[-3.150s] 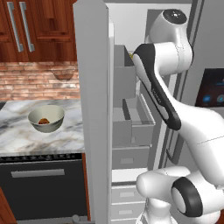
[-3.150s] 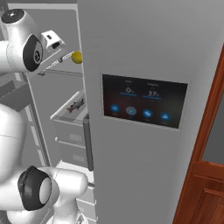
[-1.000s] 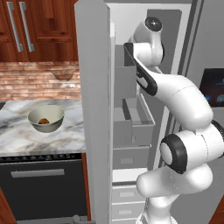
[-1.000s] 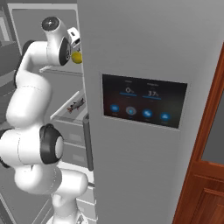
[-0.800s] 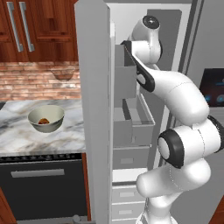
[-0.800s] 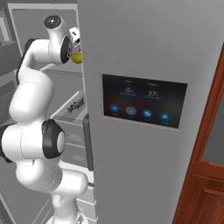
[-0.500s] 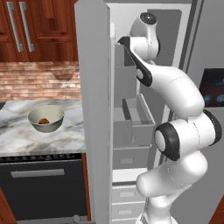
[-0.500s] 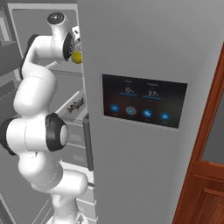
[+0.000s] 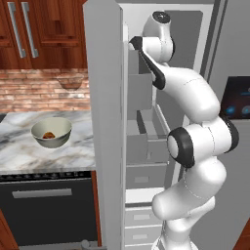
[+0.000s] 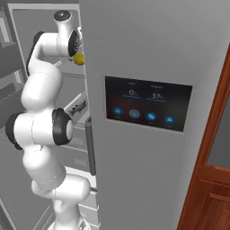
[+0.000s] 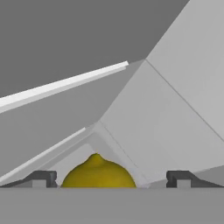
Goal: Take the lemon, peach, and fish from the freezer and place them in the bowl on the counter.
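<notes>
Here the tool sits released, tips either side of the lemon on the upper shelf of the freezer, w/ a gap on each side. Best practice, judged: advance till the fruit's widest part is betw. the pads, close, then lift out clear of the door edge toward the bowl on the worktop.

A red brick backsplash runs beneath dark red-brown upper cabinets with vertical bar handles. Below the worktop sits a black dishwasher front (grey handle across it). A reddish wooden door frame stands at the right.

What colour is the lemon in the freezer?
Yellow with a slight greenish tint. The lemon shows best in the hand view, between the tool's tips.
</notes>
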{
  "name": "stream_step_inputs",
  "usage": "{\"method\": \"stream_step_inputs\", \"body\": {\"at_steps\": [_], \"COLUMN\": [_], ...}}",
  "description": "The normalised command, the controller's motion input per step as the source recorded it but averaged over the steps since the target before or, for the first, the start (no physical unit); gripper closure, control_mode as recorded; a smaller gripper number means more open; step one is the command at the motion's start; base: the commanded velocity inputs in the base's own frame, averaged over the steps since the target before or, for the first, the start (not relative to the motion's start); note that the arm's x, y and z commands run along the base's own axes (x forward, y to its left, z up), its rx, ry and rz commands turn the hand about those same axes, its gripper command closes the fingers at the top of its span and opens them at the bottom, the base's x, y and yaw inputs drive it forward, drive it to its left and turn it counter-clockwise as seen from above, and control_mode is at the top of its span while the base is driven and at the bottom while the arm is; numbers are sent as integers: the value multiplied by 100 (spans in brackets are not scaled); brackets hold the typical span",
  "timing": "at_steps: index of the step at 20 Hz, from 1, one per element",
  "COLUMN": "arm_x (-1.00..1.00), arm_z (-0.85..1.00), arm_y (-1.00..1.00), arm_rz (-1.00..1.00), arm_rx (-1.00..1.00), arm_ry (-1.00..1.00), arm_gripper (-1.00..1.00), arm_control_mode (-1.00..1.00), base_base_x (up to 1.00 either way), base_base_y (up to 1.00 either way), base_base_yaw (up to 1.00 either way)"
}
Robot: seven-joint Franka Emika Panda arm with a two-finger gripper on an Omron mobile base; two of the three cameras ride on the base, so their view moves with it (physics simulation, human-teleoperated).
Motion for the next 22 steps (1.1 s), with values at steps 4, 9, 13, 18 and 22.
{"method": "stream_step_inputs", "body": {"at_steps": [4, 9, 13, 18, 22], "arm_x": [10, -18, -22, -21, -2], "arm_z": [-25, -61, -60, -57, -65], "arm_y": [0, 0, -4, -3, -1], "arm_rz": [0, 3, 3, 3, 5], "arm_rx": [1, 4, 1, 0, 0], "arm_ry": [2, 0, 0, 0, 0], "arm_gripper": [-100, -100, 100, 100, 100], "arm_control_mode": [-100, -100, -100, -100, -100], "base_base_x": [0, 0, 0, 0, 0], "base_base_y": [0, 0, 0, 0, 0], "base_base_yaw": [0, 0, 0, 0, 0]}}
